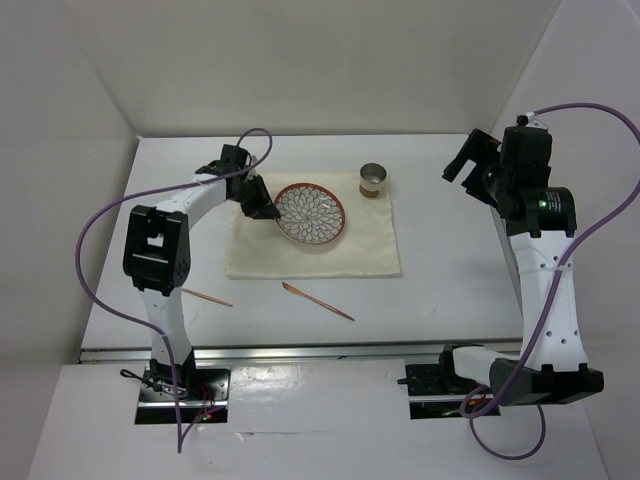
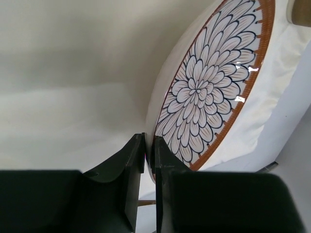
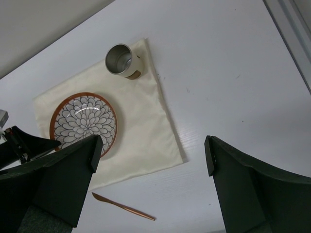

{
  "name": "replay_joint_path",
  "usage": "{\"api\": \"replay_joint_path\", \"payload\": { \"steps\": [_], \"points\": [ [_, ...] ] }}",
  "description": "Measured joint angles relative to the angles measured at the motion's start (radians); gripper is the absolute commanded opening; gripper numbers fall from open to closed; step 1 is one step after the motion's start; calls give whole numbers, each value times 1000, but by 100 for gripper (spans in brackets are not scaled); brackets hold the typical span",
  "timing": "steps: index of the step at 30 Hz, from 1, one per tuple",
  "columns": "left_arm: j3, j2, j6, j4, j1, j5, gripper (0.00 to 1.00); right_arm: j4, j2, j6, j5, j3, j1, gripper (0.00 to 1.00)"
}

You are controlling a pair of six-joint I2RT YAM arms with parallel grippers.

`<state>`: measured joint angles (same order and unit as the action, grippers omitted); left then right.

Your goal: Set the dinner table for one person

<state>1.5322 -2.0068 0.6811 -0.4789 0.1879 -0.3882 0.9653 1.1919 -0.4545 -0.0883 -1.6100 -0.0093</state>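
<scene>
On the cream placemat (image 1: pixel 350 250) mid dinner table (image 1: pixel 450 250), the left gripper (image 1: pixel 268 212) pinches the flowered plate (image 1: pixel 312 212) by its left rim; a metal cup (image 1: pixel 374 180) stands at the mat's far corner, a copper knife (image 1: pixel 318 301) lies just off its near edge, and the right gripper (image 1: pixel 466 160) gapes wide, raised at the right

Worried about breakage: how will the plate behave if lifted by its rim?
The plate looks glazed, showing glare, so probably stiff, breakable and slippery. The left gripper pinches only its rim, so it may pivot. The placemat beneath might soften a drop.
</scene>
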Motion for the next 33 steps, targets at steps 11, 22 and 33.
{"api": "replay_joint_path", "payload": {
  "steps": [11, 22, 33],
  "points": [
    [155, -56, -50, -140, 58, 154, 94, -17, 3, 0, 21, 31, 0, 100],
    [171, 167, -18, -308, 87, 432, 81, -35, 17, 2, 62, 42, 0, 100],
    [-395, 530, 198, -409, -189, 555, 78, -85, 10, 5, 131, 161, 0, 100]
  ]
}}
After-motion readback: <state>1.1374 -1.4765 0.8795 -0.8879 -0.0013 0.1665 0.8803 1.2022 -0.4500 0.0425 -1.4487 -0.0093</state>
